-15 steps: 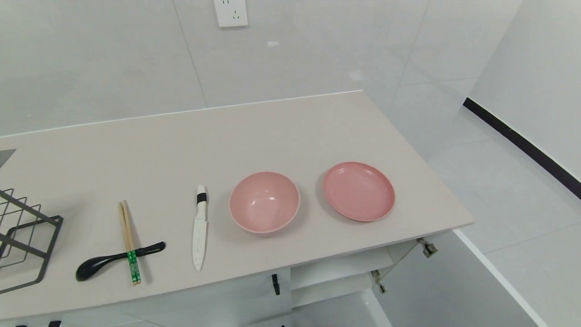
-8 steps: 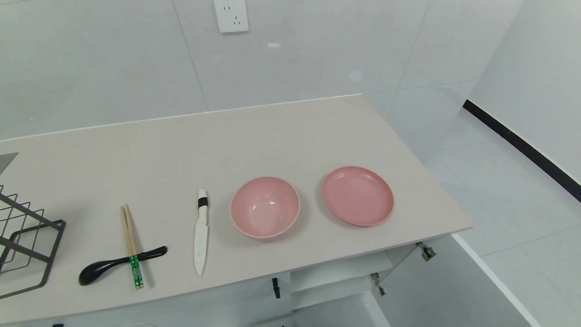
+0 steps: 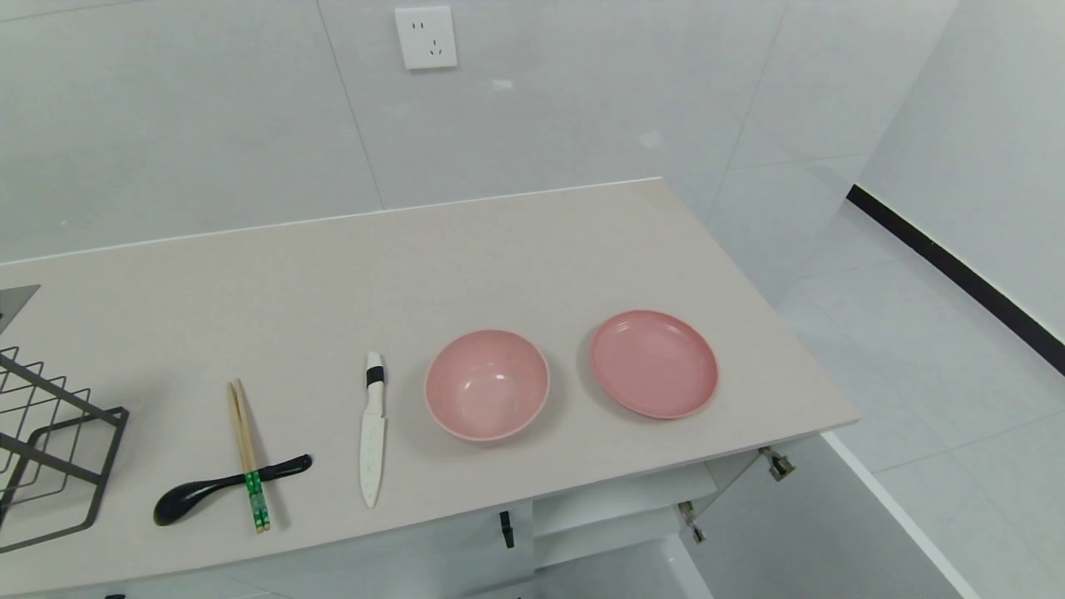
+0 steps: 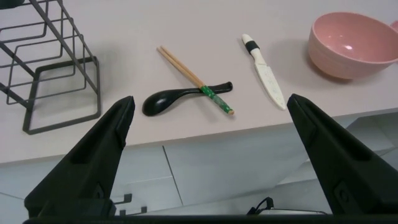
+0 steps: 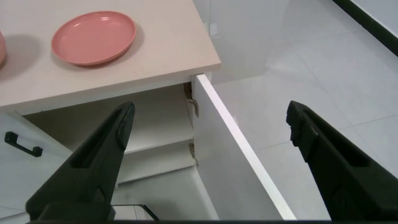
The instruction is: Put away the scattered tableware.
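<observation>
Gripping: nothing; your left fingers (image 4: 93,162) and right fingers (image 5: 93,162) stand spread apart.
Cutlery: spoon (image 4: 163,101), chopsticks (image 4: 186,71), knife (image 4: 266,73) on the table (image 4: 186,18) beyond your left fingers.
Dishes: bowl (image 4: 354,43) there too; plate (image 5: 93,37) beyond your right fingers.

From my station, the left gripper (image 4: 210,99) shows me two matte black fingers (image 4: 93,162), each a broad wedge narrowing to a blunt tip (flat faces, dull finish). The right gripper (image 5: 210,106) looks the same to me: two black tapering fingers (image 5: 333,162), wide at the base, with a bevelled inner edge.
</observation>
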Controlling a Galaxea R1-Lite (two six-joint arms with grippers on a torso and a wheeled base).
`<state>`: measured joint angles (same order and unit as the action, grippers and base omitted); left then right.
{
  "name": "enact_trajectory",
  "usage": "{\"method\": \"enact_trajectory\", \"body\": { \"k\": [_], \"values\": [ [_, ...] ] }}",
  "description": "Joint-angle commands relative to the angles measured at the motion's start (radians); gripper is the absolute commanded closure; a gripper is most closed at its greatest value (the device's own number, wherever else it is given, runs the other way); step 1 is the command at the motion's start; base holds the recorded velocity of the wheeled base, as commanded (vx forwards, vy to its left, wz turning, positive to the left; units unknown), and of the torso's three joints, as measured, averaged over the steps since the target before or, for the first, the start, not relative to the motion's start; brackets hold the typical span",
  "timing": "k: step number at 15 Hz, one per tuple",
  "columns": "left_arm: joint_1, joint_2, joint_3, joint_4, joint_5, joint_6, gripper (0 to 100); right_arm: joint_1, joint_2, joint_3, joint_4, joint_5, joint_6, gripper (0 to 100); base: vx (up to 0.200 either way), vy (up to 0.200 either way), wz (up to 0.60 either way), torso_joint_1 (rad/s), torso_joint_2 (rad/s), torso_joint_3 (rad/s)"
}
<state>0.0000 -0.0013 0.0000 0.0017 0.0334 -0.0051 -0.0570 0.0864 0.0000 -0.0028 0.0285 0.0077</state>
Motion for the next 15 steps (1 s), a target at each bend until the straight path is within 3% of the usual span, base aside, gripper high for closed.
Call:
{"method": "enact_trajectory", "body": {
  "k": [1,5,10,15],
  "values": [
    [0.000,0.001,0.000,0.000,0.000,0.001,0,-0.001,0.001,0.000,0.000,0.001,0.000,0,0.000,0.000,0.00,0.000,0.00,0.000],
    [0.000,0.001,0.000,0.000,0.000,-0.001,0,0.000,0.001,0.000,0.000,0.001,0.000,0,0.000,0.000,0.00,0.067,0.00,0.072],
    [0.000,0.001,0.000,0.000,0.000,-0.001,0,0.000,0.001,0.000,0.000,0.001,0.000,0,0.000,0.000,0.00,0.249,-0.02,0.211],
    [0.000,0.001,0.000,0.000,-0.001,0.005,0,0.000,0.000,0.000,0.000,0.001,0.000,0,0.000,0.000,0.00,0.032,0.00,0.030]
  ]
}}
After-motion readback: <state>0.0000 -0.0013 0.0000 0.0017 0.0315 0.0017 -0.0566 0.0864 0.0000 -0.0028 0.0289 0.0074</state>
